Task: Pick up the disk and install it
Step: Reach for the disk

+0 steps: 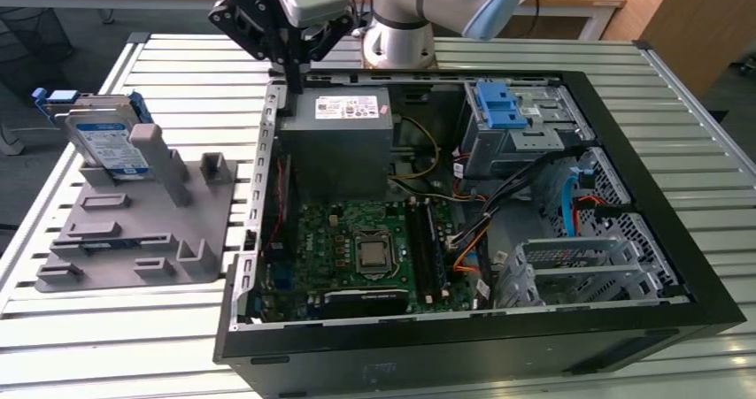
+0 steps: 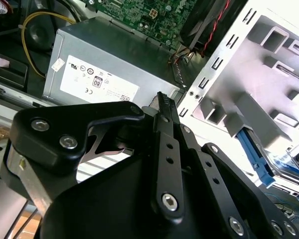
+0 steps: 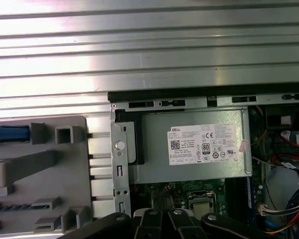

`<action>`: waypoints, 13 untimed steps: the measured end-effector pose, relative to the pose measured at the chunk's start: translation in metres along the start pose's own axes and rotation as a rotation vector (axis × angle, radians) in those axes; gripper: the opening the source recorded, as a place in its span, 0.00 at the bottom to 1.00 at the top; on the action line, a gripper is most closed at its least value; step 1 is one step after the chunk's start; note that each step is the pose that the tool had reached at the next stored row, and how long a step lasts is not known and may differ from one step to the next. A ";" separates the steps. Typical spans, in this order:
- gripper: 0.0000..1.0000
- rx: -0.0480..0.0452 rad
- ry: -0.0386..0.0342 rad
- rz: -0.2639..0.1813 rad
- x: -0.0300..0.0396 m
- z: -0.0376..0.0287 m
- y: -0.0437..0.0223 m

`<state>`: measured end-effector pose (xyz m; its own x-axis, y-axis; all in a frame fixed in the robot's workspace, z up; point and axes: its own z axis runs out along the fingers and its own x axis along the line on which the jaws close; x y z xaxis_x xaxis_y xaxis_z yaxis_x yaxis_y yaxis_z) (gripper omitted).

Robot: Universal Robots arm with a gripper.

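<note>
The disk (image 1: 104, 138) stands on edge in the grey holder (image 1: 130, 231) at the exterior view's left, outside the computer case. It is silver with a white-and-blue label and blue rails; in the second wrist view its blue rail (image 2: 253, 149) shows beside the holder. My gripper (image 1: 289, 80) hangs over the case's back left corner, above the edge by the grey power-supply box (image 1: 336, 138), well apart from the disk. In the second wrist view its fingers (image 2: 163, 107) lie pressed together, shut, with nothing between them.
The open black computer case (image 1: 661, 195) lies on a slatted metal table (image 1: 177, 72). Inside are the motherboard (image 1: 366, 249), loose cables, and a metal drive cage topped by a blue latch (image 1: 501, 105). An empty metal bay (image 1: 579, 266) sits at the front right.
</note>
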<state>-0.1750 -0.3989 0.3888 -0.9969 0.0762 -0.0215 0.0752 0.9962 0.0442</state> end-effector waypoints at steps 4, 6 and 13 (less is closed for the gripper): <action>0.11 0.0000 0.0000 0.000 0.0013 0.0001 -0.0001; 0.11 0.0000 0.0000 0.000 0.0019 0.0003 -0.0001; 0.11 0.0000 -0.0001 0.000 0.0041 0.0007 -0.0003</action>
<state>-0.1791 -0.3989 0.3880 -0.9969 0.0763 -0.0216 0.0752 0.9962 0.0442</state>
